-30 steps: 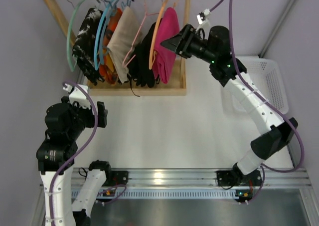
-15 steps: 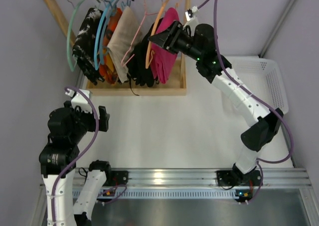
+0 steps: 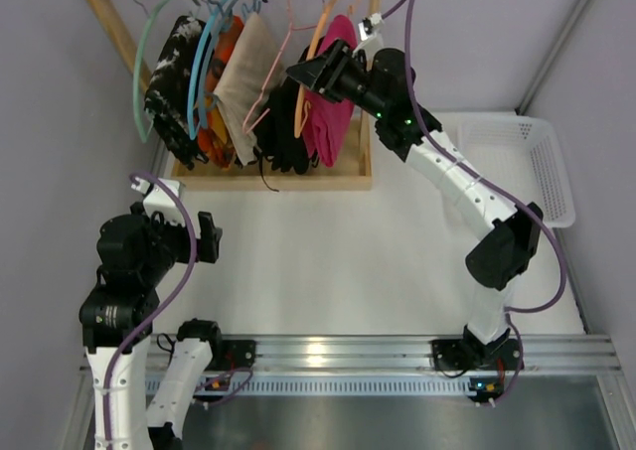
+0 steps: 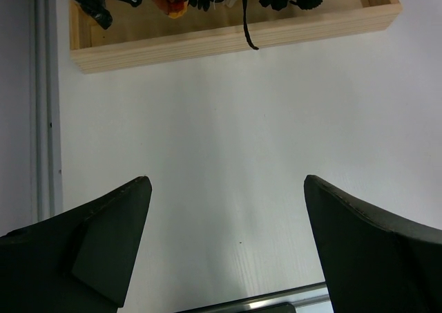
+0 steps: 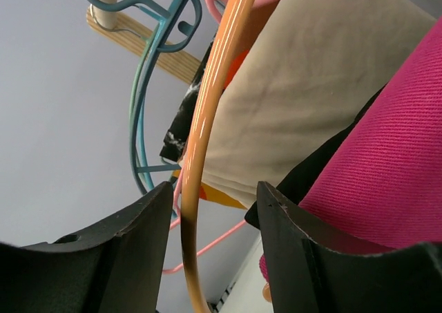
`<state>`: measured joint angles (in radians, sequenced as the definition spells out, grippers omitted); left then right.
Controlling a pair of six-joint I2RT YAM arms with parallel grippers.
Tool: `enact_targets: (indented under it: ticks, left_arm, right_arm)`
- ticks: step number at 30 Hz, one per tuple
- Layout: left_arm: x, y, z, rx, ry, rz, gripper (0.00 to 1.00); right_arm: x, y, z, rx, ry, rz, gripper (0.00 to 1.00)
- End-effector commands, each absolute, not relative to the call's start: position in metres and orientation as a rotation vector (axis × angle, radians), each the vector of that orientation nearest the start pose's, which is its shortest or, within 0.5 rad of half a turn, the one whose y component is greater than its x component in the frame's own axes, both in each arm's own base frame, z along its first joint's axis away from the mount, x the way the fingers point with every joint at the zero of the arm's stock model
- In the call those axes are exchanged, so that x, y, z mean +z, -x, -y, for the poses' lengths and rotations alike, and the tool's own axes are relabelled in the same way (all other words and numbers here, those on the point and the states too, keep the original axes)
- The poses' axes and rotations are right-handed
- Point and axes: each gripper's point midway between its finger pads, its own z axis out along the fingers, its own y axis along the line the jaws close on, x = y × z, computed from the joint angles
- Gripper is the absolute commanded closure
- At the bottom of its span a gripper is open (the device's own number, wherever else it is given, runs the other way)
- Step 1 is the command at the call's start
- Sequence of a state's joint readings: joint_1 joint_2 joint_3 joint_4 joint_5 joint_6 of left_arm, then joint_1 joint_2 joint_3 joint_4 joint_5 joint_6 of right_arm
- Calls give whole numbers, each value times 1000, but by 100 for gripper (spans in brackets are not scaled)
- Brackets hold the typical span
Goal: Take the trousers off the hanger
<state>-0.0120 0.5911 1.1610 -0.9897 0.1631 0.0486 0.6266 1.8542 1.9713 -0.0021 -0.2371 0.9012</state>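
Note:
The magenta-pink trousers (image 3: 340, 120) hang on an orange hanger (image 3: 310, 65) at the right end of the wooden rack. The black trousers (image 3: 283, 122) hang just left of them, a drawstring (image 4: 246, 23) dangling over the rack's base. My right gripper (image 3: 298, 75) is up at the rack, open. In the right wrist view its jaws (image 5: 214, 188) straddle the orange hanger's rod (image 5: 207, 119), which runs close to the left finger, with pink cloth (image 5: 387, 161) and black cloth (image 5: 324, 168) to the right. My left gripper (image 3: 206, 237) hovers open over the bare table (image 4: 228, 182), holding nothing.
The wooden rack (image 3: 268, 180) also carries beige (image 3: 238, 82), orange and black-and-white garments on teal, blue and pink hangers. A white basket (image 3: 527, 162) stands at the right of the table. Grey walls close in on the left and back.
My right arm has swung left into the rack, and its jaws now stand around the orange hanger. The left arm has barely shifted.

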Motion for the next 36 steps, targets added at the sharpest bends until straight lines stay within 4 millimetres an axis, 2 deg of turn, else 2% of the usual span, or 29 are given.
enact_targets:
  ticks: [1,5,7,8,12,13,23,26,31,34,35,36]
  left_arm:
    - [311,-186,33,-172,-152,-1953,1]
    - [311,-186,34,-183,-148,-1953,1]
    - [311,-186,34,-185,-145,-1949,1]
    - [312,-186,35,-192,-142,-1949,1]
    - [314,-186,34,-189,-136,-1945,1]
    - [315,-187,36,-214,-92,-1946,1]
    - [326,-188,42,-271,-61,-1900,1]
    - [325,-189,42,-270,-59,-1907,1]
    - [329,-189,43,-277,-55,-1900,1]
    - [334,-189,44,-284,-55,-1890,1]
    - [335,-189,44,-288,-53,-1888,1]
    - [339,-189,47,-303,-59,-1882,1]
  right_arm:
    - [503,-402,-400,1472,24,-1470,47]
    - [506,-396,-403,1497,36,-1463,57]
    - [511,-393,-402,1506,42,-1450,68]
    - [515,-391,-401,1510,46,-1438,78]
    - [531,-385,-394,1544,34,-1407,98]
    - [538,-381,-392,1555,43,-1387,100]
    - [623,-335,-368,1600,199,-1102,100]
    - [637,-326,-362,1608,226,-1051,100]
    - [646,-316,-355,1620,231,-1033,100]
    - [642,-307,-354,1649,239,-1056,100]
    - [633,-309,-356,1656,235,-1087,100]
    - [635,-301,-353,1666,244,-1084,100]
